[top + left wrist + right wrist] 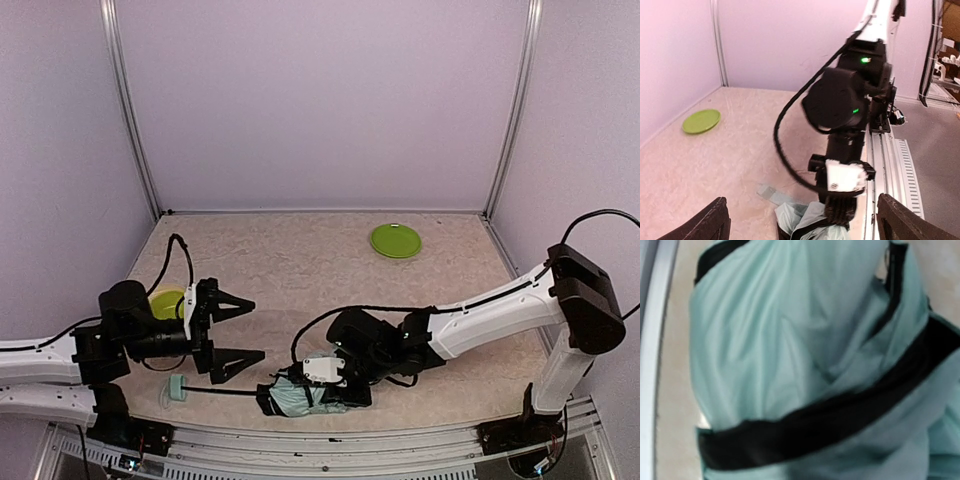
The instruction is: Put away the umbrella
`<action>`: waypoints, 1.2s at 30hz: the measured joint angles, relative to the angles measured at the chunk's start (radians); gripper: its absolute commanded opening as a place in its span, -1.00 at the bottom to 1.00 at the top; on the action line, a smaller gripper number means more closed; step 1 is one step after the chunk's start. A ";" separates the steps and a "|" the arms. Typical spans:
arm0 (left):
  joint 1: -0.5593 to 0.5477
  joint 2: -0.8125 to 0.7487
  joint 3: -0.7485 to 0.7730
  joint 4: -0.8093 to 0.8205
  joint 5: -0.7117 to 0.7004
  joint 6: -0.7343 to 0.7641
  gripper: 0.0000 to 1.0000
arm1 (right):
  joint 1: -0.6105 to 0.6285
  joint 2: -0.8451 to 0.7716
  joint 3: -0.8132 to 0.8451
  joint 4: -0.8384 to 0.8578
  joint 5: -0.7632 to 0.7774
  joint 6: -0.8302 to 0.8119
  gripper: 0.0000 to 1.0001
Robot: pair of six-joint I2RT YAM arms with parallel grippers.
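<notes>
The umbrella (295,400) lies folded near the table's front edge. Its mint fabric is bunched with black lining showing. Its thin black shaft runs left to the small mint handle (176,388). My right gripper (338,390) reaches down onto the bunched fabric, and its dark fingers (840,210) appear closed on it. The fabric (790,340) fills the right wrist view and hides the fingers there. My left gripper (245,331) is open and empty, a little behind the shaft. It faces the canopy (800,222) and its flat strap (771,194).
A green plate (396,240) lies at the far right of the table and also shows in the left wrist view (701,121). A yellow-green bowl (165,300) sits behind my left wrist. A metal rail (330,440) runs along the front edge, close to the umbrella.
</notes>
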 measured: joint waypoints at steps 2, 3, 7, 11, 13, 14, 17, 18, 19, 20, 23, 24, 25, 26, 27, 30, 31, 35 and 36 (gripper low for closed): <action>-0.116 -0.086 0.002 -0.054 -0.100 0.068 0.98 | -0.003 0.023 0.033 -0.026 -0.032 0.034 -0.77; -0.176 -0.106 0.010 -0.089 -0.152 0.103 0.98 | -0.006 0.034 0.047 -0.035 -0.051 0.048 -0.77; -0.386 -0.027 0.089 -0.270 -0.328 0.176 0.98 | -0.024 0.064 0.074 -0.051 -0.131 0.110 -0.75; -0.528 0.141 0.169 -0.413 -0.420 0.232 0.98 | -0.044 0.082 0.080 -0.046 -0.193 0.159 -0.74; -0.560 0.227 0.198 -0.466 -0.447 0.261 0.98 | -0.054 0.088 0.080 -0.041 -0.217 0.179 -0.73; -0.567 0.292 0.221 -0.500 -0.473 0.281 0.98 | -0.058 0.090 0.080 -0.039 -0.229 0.188 -0.72; -0.566 0.439 0.269 -0.556 -0.529 0.321 0.98 | -0.066 0.095 0.077 -0.031 -0.249 0.205 -0.71; -0.560 0.484 0.284 -0.573 -0.542 0.340 0.98 | -0.068 0.096 0.076 -0.027 -0.256 0.210 -0.71; -0.552 0.516 0.296 -0.585 -0.553 0.353 0.98 | -0.070 0.097 0.075 -0.024 -0.261 0.215 -0.70; -0.542 0.546 0.308 -0.598 -0.555 0.370 0.98 | -0.072 0.098 0.075 -0.022 -0.264 0.218 -0.70; -0.491 0.610 0.341 -0.632 -0.558 0.418 0.98 | -0.079 0.103 0.069 -0.005 -0.286 0.235 -0.69; -0.480 0.625 0.349 -0.639 -0.560 0.432 0.97 | -0.082 0.104 0.066 0.003 -0.295 0.241 -0.69; -0.466 0.645 0.359 -0.647 -0.565 0.450 0.98 | -0.085 0.106 0.063 0.011 -0.305 0.251 -0.68; -0.459 0.663 0.366 -0.655 -0.570 0.468 0.98 | -0.090 0.108 0.059 0.020 -0.315 0.257 -0.68; -0.454 0.683 0.374 -0.662 -0.573 0.484 0.98 | -0.092 0.109 0.055 0.030 -0.324 0.264 -0.68; -0.441 0.719 0.405 -0.676 -0.572 0.510 0.98 | -0.095 0.116 0.052 0.052 -0.343 0.282 -0.68; -0.436 0.723 0.408 -0.678 -0.568 0.517 0.98 | -0.099 0.118 0.052 0.054 -0.352 0.285 -0.68; -0.403 0.738 0.415 -0.676 -0.525 0.538 0.96 | -0.113 0.129 0.059 0.051 -0.380 0.301 -0.67; -0.396 0.747 0.418 -0.678 -0.511 0.541 0.92 | -0.116 0.131 0.063 0.047 -0.386 0.304 -0.65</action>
